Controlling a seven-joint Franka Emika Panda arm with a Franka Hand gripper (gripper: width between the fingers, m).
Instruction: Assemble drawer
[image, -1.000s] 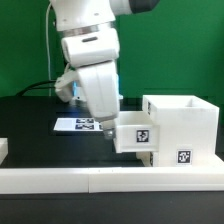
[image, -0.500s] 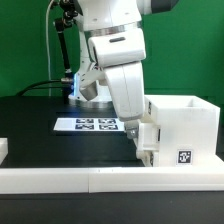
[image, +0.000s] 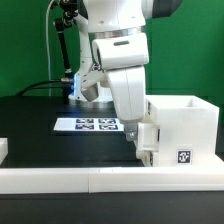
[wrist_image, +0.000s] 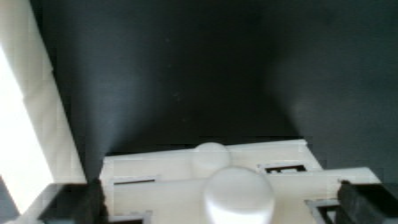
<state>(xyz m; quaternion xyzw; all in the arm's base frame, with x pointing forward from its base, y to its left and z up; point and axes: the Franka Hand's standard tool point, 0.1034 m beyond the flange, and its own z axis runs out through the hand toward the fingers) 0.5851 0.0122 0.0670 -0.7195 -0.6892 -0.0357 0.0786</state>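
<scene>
With its jaws spread and gripping nothing, the gripper pressed the drawer box into the drawer housing; a skewed push risked jamming it.

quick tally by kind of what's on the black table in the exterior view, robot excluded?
White box-shaped drawer housing: 1
White inner drawer box with marker tags: 1
Thin flat white marker board: 1
White rail along the table's front edge: 1
Total: 4

The arm leans over the white drawer box at the exterior view's right; the gripper is visible at its front.
</scene>
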